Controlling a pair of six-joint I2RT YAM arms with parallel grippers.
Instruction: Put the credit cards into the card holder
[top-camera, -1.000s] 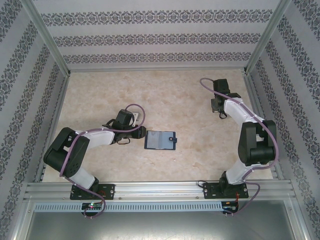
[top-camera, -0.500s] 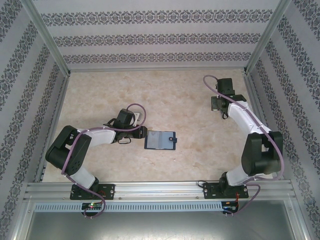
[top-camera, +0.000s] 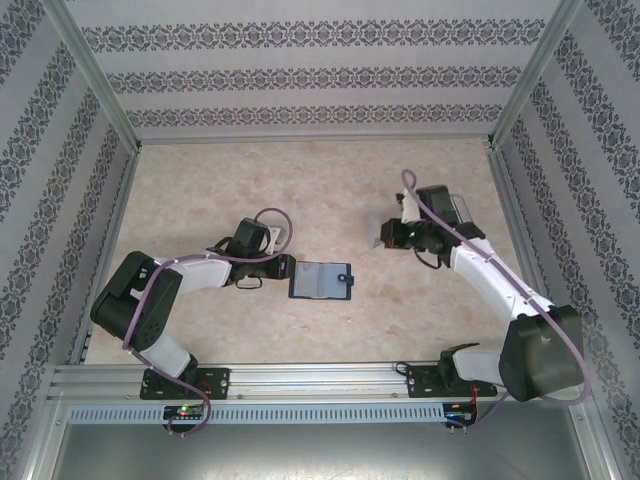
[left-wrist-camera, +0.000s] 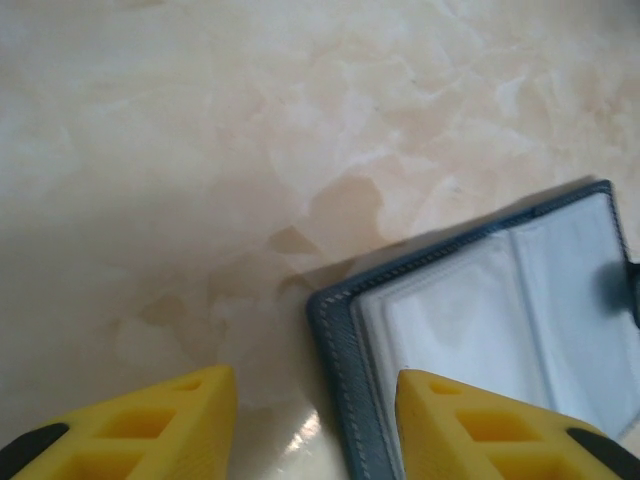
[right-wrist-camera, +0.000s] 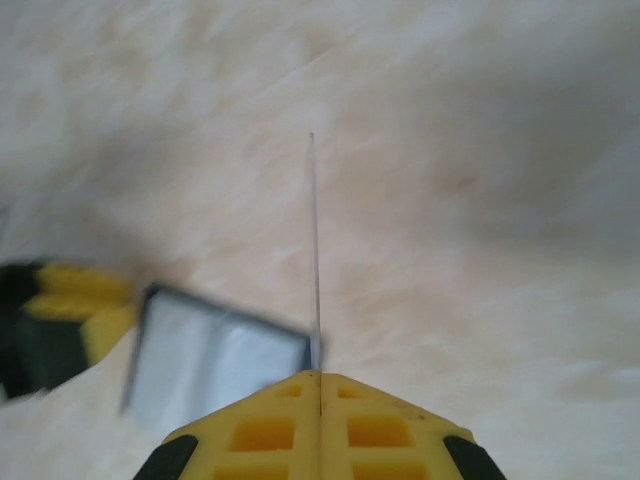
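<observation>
The navy card holder (top-camera: 320, 280) lies open and flat on the table, its clear inner pockets facing up. My left gripper (top-camera: 285, 270) stands open at its left edge. In the left wrist view one yellow finger (left-wrist-camera: 160, 425) is over bare table and the other over the card holder (left-wrist-camera: 500, 300). My right gripper (top-camera: 395, 235) is up and to the right of the holder, shut on a thin credit card (top-camera: 383, 237). That credit card (right-wrist-camera: 313, 250) shows edge-on as a fine line rising from the shut fingertips (right-wrist-camera: 290, 400), with the card holder (right-wrist-camera: 215, 360) below left.
The marble-patterned table (top-camera: 300, 190) is fenced by aluminium posts and patterned walls (top-camera: 310, 75) at the back and sides. A metal rail (top-camera: 320, 380) with both arm bases runs along the near edge.
My right arm has swung from the back right towards the middle of the table, carrying the card closer to the holder. The left arm and the holder have not moved.
</observation>
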